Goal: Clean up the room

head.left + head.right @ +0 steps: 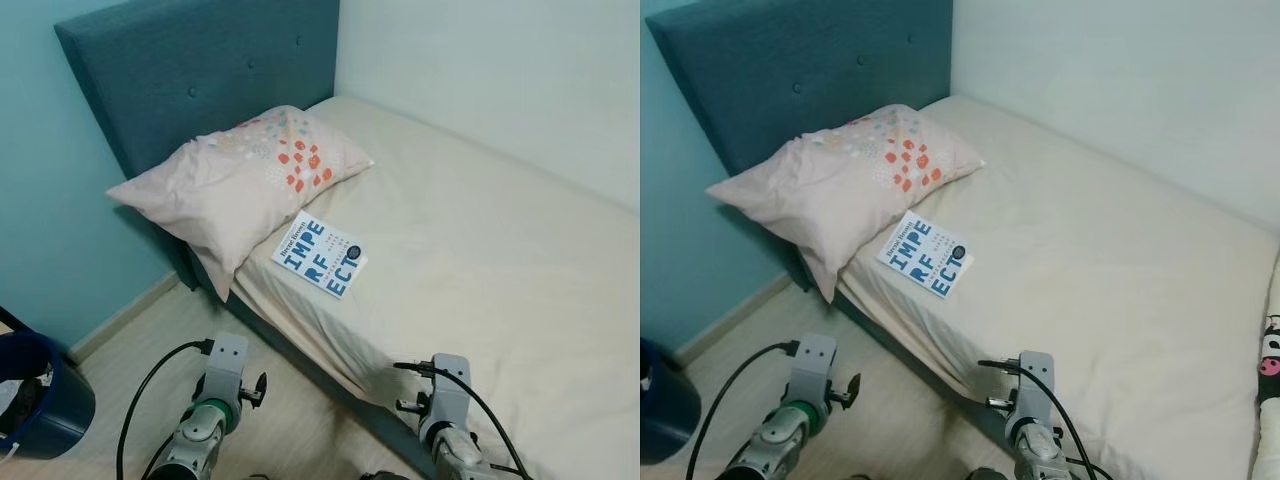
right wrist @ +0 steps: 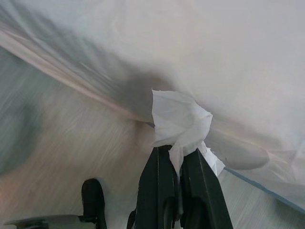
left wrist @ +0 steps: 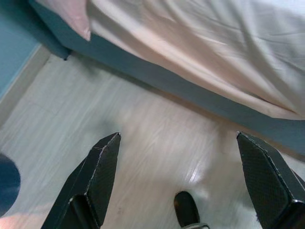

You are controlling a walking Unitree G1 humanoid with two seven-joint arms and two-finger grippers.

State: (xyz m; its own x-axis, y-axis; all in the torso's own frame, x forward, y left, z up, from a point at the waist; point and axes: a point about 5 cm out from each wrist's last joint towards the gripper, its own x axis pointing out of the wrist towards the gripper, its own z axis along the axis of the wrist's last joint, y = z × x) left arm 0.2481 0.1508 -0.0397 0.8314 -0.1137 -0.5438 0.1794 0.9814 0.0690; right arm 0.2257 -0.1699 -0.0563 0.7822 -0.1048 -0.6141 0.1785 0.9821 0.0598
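Right tool [image 2: 177, 155] closed on a crumpled white tissue [image 2: 180, 125], pinched between the two black fingers so that most of the wad stands proud of the tips; grip near the lower edge, presumably to keep the scrap secure during transport to a bin. Held low beside the bed [image 1: 480, 250], above the wood-look floor [image 3: 143, 157], with the overhanging cream sheet [image 2: 200, 47] directly beyond the tissue. Left tool [image 3: 176, 179] open, fingers spread wide and holding nothing, pointed down at the floor next to the blue bed base [image 3: 190, 88]; judged free for the next pickup. Both arms carried low in front of the body, left arm [image 1: 215, 405] over the floor, right arm [image 1: 448, 420] at the mattress edge. Book with blue lettering [image 1: 320, 254] lying flat on the sheet, just beside the lower corner of the patterned pillow [image 1: 240, 180], well apart from both tools and ahead of them; likely the next item out of place. Pillow resting against the blue headboard [image 1: 200, 70], one corner hanging past the mattress edge. Dark blue bin [image 1: 35, 395] standing on the floor to the left, by the turquoise wall, near the left arm and well apart from the right tool; judged the probable destination for the tissue. Black-and-white soft item [image 1: 1270, 360] at the far right edge of the bed, too cropped to identify.
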